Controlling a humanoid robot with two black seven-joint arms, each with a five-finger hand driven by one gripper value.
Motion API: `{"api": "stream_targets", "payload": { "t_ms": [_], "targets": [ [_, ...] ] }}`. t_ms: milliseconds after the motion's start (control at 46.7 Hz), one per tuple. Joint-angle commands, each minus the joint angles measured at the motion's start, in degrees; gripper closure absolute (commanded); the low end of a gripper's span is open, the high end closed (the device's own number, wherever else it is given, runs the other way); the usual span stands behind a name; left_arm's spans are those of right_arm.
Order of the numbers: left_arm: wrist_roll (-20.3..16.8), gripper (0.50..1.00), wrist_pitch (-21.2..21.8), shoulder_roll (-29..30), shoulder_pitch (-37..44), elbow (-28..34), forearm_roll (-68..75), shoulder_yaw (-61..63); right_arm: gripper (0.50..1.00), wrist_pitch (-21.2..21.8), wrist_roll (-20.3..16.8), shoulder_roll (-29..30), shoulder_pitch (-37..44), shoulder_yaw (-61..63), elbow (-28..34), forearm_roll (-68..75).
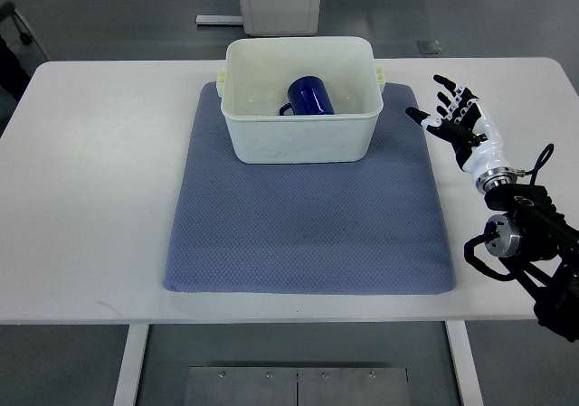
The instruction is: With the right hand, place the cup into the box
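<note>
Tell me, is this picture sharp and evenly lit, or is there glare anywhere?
Top view: sharp throughout, the weave of the mat reads clearly; light is even and soft, with only a faint shadow at the foot of the box; a slight sheen sits on the blue cup; the right hand shows no blur.

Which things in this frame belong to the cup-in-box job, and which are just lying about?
Job:
- blue cup, inside the box
- white box
- right hand, open, to the right of the box

Lying about:
- blue mat under the box
- white table
- white cabinet beyond the table
- metal plate on the floor
</note>
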Motion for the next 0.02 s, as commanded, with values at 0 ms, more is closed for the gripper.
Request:
{"api": "stream_targets", "payload": {
  "t_ms": [0],
  "targets": [
    [0.0, 0.500, 0.0, 0.0, 0.0, 0.0, 0.0, 0.1, 0.500, 0.0, 0.0, -0.1, -0.7, 0.2, 0.1, 0.0]
  ]
}}
